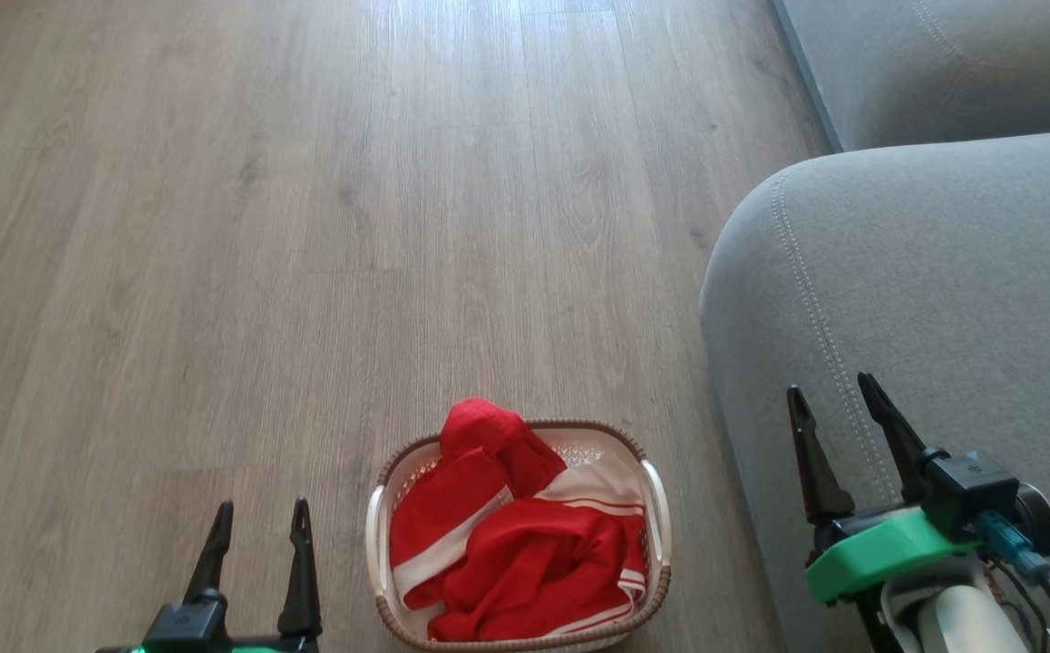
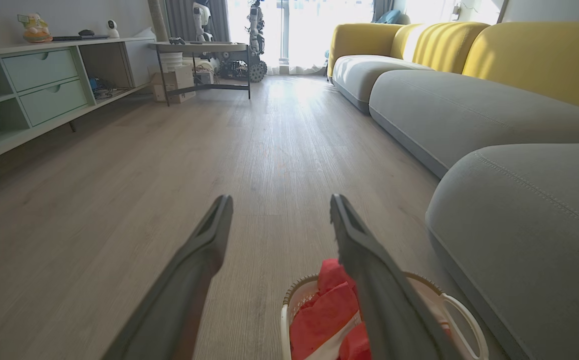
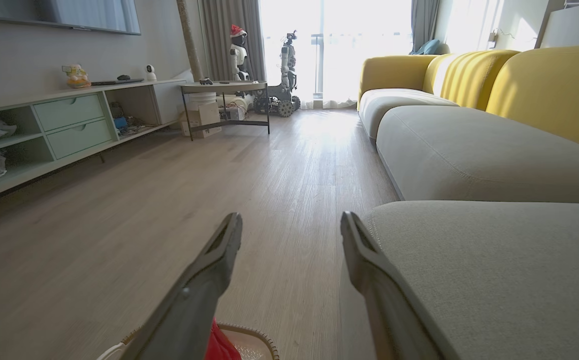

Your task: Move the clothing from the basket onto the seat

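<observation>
**Basket** (image 1: pixel 597 430): Stands on the wood floor (image 1: pixel 217 227), low and central in the head view. It sits between the two grippers and just beside the front edge of the seat (image 1: pixel 942 272). Contact between basket and seat cannot be determined.

**Clothing** (image 1: pixel 507 544): Red fabric with white stripes, crumpled inside the basket and filling most of it. One red fold rises above the far rim. All visible clothing lies within the basket.

**Left gripper** (image 1: pixel 263 504): Located at the lower left of the head view, left of the basket and apart from it. The fingers are spread wide with nothing between them. In the left wrist view they point along the floor, and the right-hand finger crosses in front of the basket and clothing.

**Right gripper** (image 1: pixel 830 384): Located at the lower right of the head view, over the seat's rounded cushion edge. The fingers are spread wide with nothing between them. Contact with the cushion cannot be determined.

**Seat**: Grey upholstery with a double stitched seam along the rounded edge. Further grey cushions continue beyond it, backed by yellow backrests (image 2: pixel 544 65).

**Surroundings**: A low shelf unit (image 2: pixel 44 85) with drawers runs along the opposite wall. A small table (image 2: pixel 202 50) stands at the far end of the floor.
</observation>
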Robot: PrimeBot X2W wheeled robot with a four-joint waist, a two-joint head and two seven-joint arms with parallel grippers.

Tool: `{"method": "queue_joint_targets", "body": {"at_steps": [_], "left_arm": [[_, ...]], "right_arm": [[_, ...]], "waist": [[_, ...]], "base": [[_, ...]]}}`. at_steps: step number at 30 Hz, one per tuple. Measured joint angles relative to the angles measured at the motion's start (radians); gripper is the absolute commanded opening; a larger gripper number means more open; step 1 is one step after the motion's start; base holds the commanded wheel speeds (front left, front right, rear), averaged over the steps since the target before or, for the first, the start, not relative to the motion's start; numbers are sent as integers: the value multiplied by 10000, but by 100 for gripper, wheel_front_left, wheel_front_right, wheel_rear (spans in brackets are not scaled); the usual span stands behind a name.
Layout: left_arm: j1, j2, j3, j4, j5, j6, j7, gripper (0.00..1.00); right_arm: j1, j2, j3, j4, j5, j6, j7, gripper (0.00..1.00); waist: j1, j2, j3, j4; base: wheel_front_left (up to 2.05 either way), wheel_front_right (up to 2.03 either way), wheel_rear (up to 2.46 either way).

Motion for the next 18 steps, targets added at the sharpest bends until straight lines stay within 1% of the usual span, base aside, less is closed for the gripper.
{"method": "queue_joint_targets", "body": {"at_steps": [12, 18], "left_arm": [[-1, 2, -12, 2, 0, 0, 0, 100], [-45, 4, -146, 98, 42, -13, 0, 100]], "right_arm": [[0, 0, -27, -19, 0, 0, 0, 100], [-3, 4, -249, -178, 0, 0, 0, 100]], "waist": [[0, 0, 76, 7], [0, 0, 310, 39]], "base": [[0, 0, 0], [0, 0, 0]]}}
